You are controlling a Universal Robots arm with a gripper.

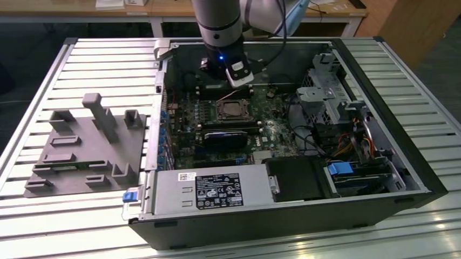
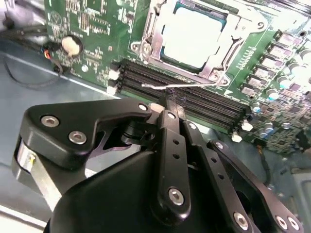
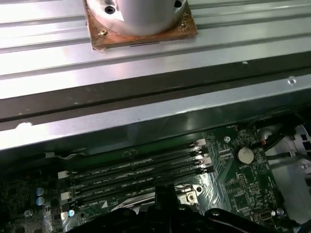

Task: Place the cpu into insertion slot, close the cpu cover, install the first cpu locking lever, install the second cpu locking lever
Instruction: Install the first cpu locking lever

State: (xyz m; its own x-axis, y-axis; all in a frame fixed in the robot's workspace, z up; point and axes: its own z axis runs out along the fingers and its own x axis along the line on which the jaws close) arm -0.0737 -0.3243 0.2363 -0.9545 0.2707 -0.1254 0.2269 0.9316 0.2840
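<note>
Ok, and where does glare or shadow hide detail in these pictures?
In the second wrist view, the cpu top is washed out white; in the exterior view, the slatted table glares brightly; in the first wrist view, the memory slots lie in shadow.

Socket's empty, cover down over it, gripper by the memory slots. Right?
Not empty: the second wrist view shows the cpu seated in it, inside the cpu cover window. The rest holds: cover down, gripper by the memory slots.
</note>
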